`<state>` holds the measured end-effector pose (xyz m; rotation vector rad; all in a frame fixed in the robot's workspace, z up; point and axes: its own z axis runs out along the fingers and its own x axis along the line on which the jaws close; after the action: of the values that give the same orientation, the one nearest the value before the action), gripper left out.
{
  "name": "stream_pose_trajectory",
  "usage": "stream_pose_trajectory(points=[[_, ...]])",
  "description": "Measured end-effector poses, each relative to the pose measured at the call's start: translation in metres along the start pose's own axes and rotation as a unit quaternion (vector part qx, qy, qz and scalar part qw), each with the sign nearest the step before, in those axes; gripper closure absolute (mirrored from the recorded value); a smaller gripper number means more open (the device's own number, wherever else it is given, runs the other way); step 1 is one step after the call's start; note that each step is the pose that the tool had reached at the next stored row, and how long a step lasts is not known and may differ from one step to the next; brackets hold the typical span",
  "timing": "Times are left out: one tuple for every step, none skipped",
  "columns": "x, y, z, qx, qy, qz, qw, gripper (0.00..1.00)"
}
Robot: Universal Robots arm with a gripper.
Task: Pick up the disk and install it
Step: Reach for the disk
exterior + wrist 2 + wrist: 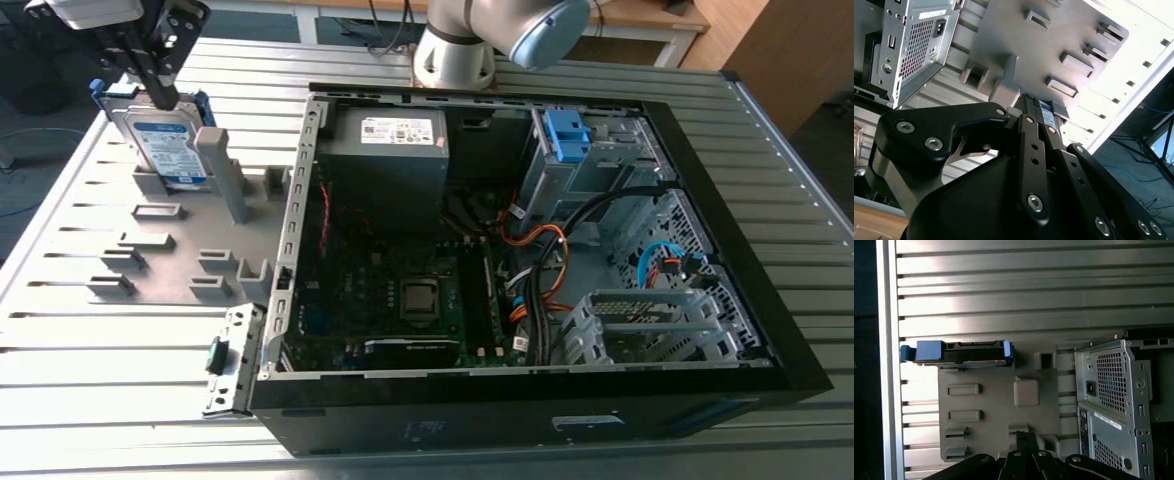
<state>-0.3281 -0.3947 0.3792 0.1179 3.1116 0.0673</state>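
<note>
The disk [171, 150] stands on edge in a slot at the far end of a grey fixture plate [180, 245], its white-and-blue label facing out and a blue bracket round it. In the first wrist view the disk [961, 352] shows edge-on, with nothing on its top edge. My gripper [163, 98] hangs over the fixture at the exterior view's upper left, shut and holding nothing. In the first wrist view its fingertips [1027, 436] sit over the fixture plate [989, 405], apart from the disk. In the second wrist view the disk's label [1046, 112] shows just past the gripper [1040, 107].
An open black computer case [801, 350] lies beside the fixture on the exterior view's right, with a grey power supply [387, 150], a motherboard, cables and a drive cage with a light-blue clip [567, 135]. All rest on a slatted metal table [80, 340]. The arm's base [454, 55] stands behind the case.
</note>
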Motion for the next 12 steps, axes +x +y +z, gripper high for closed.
stream_pose_trajectory(points=[[0.0007,-0.0001,0.0001,0.0,0.0,0.0,1.0,0.89],[0.0012,-0.0001,0.0001,0.0,0.0,0.0,1.0,0.89],[0.0018,-0.0001,0.0002,0.0,0.0,0.0,1.0,0.89],[0.0023,-0.0002,0.0003,0.0,0.0,0.0,1.0,0.89],[0.0029,-0.0002,0.0003,0.0,0.0,0.0,1.0,0.89],[0.0035,-0.0003,0.0005,0.0,0.0,0.0,1.0,0.89],[0.004,-0.0003,0.0005,0.0,0.0,0.0,1.0,0.89],[0.0047,-0.0004,0.0006,0.0,0.0,0.0,1.0,0.89],[0.0052,-0.0004,0.0007,0.0,0.0,0.0,1.0,0.89],[0.0058,-0.0005,0.0008,0.0,0.0,0.0,1.0,0.89],[0.0065,-0.0005,0.0008,0.0,0.0,0.0,1.0,0.89],[0.0071,-0.0006,0.0009,0.0,0.0,0.0,1.0,0.89]])
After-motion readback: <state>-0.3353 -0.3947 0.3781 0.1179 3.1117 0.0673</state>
